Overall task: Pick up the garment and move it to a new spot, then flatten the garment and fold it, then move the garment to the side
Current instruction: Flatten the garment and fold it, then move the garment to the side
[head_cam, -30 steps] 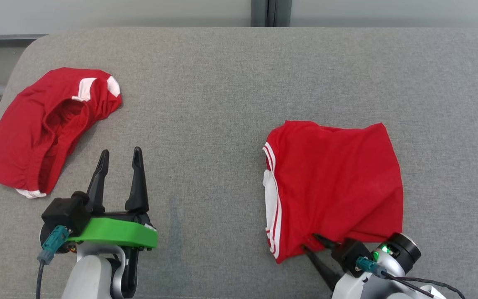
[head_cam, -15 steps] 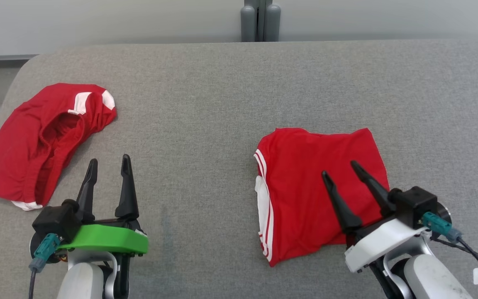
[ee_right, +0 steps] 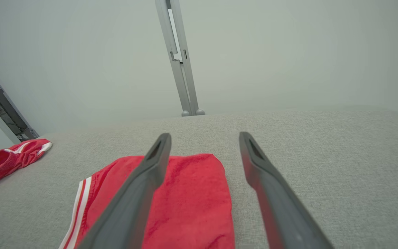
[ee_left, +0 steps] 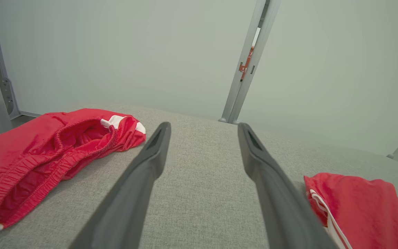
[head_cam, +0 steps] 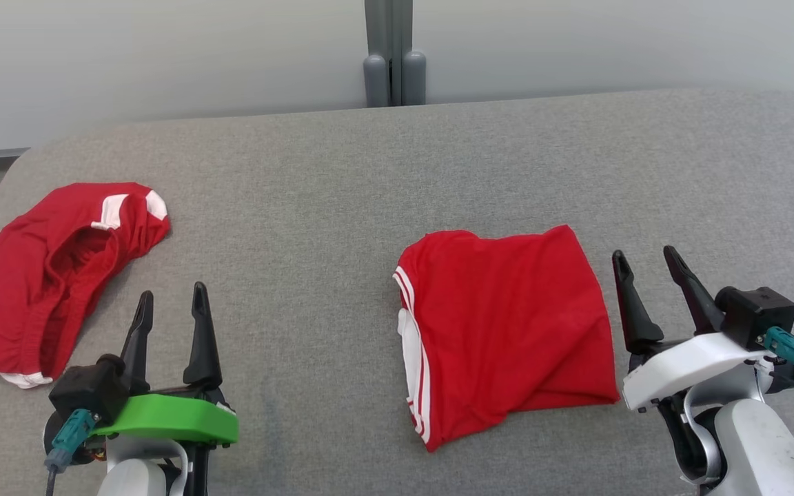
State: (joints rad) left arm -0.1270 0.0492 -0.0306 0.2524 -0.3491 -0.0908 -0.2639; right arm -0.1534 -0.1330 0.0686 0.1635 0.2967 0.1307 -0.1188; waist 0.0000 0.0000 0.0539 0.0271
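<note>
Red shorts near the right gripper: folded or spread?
Folded. The red shorts lie as a compact doubled-over rectangle on the grey cushion, white side stripes stacked along the left edge.

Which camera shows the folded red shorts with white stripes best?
The head view: the folded shorts lie whole from above, every edge and the white stripes clear. The right wrist view has their far part, with one of its fingers across it. The left wrist view catches a corner at its lower right.
</note>
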